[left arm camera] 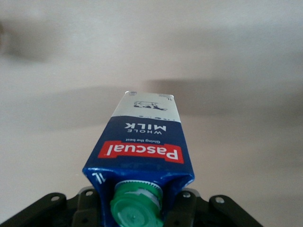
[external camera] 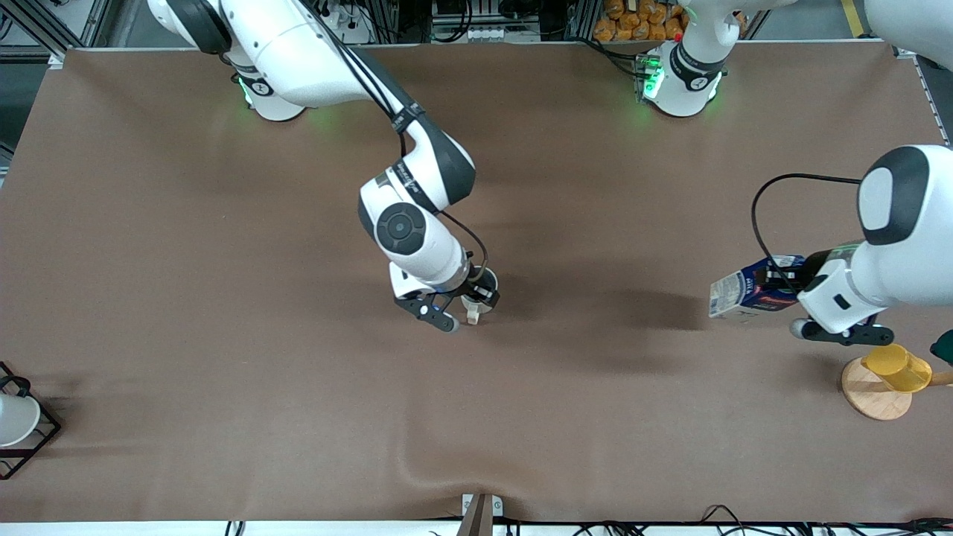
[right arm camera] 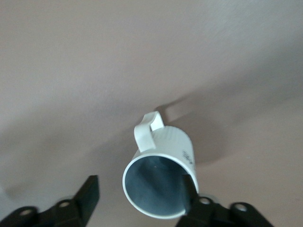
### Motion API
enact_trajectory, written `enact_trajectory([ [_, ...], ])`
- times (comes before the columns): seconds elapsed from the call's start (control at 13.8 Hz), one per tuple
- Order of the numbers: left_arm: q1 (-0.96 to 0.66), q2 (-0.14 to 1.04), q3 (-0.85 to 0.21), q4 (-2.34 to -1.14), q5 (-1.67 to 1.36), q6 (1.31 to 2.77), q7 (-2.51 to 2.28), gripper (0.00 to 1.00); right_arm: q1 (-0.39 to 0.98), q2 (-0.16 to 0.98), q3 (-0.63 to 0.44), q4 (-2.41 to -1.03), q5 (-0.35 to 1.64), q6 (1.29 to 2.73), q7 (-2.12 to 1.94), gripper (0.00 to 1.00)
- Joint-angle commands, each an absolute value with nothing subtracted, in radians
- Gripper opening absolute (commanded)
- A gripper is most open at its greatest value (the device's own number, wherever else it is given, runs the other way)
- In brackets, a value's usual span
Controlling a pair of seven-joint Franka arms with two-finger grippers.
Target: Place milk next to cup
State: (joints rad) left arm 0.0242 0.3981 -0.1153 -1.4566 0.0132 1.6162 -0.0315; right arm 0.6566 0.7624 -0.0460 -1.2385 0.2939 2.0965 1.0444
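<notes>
Front view: brown table [external camera: 223, 298], two white arms, five items.

Item, milk [external camera: 752, 294]: dark blue carton with white lower sides, tilted steeply with its white base pointing toward the right arm's end of the table. It is held up over the table at the left arm's end, above its own shadow. In the left wrist view the milk [left arm camera: 142, 151] shows red lettering and a round green cap [left arm camera: 136, 208] closest to the camera.

Item, left gripper [external camera: 808, 298]: closed on the cap end of the milk, with black fingers [left arm camera: 87, 203] pressed against both sides of the carton.

Item, cup [external camera: 476, 305]: off-white mug near the middle of the table, mostly hidden under the right arm's wrist. In the right wrist view the cup [right arm camera: 161, 177] shows a grey inside and a small loop handle [right arm camera: 147, 130] and appears tilted; whether its base touches the table cannot be told.

Item, right gripper [right arm camera: 139, 194]: above the cup, fingers parted, both fingers clear of the mug.

Item, yellow cup [external camera: 897, 367]: hanging on a wooden mug stand, nearer the front camera than the milk.

Item, white cup [external camera: 15, 418]: in a black wire rack [external camera: 33, 439] at the right arm's end of the table.
</notes>
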Motion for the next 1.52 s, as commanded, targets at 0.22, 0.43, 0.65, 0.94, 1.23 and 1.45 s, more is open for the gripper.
enact_trajectory([
  [0.22,0.020,0.374,-0.308,-1.456,0.002,1.595,-0.351,0.47,0.410,0.617,-0.034,-1.278,0.293,1.856,0.688,1.00],
  [0.43,0.020,0.373,-0.432,-1.457,-0.002,1.594,-0.529,0.47,0.301,0.551,-0.034,-1.301,0.195,1.728,0.485,1.00],
  [0.65,-0.014,0.391,-0.578,-1.473,-0.002,1.594,-0.745,0.47,0.220,0.415,-0.034,-1.443,0.120,1.727,0.310,1.00],
  [0.94,-0.147,0.411,-0.591,-1.465,-0.064,1.630,-0.870,0.47,0.050,0.313,-0.034,-1.537,0.100,1.740,0.033,1.00],
  [1.23,-0.336,0.514,-0.549,-1.459,-0.055,1.815,-0.957,0.50,-0.080,0.195,-0.034,-1.580,0.100,1.730,-0.138,1.00],
  [1.45,-0.434,0.560,-0.494,-1.447,-0.029,1.824,-0.988,0.50,-0.083,0.091,-0.034,-1.600,0.097,1.686,-0.126,1.00],
])
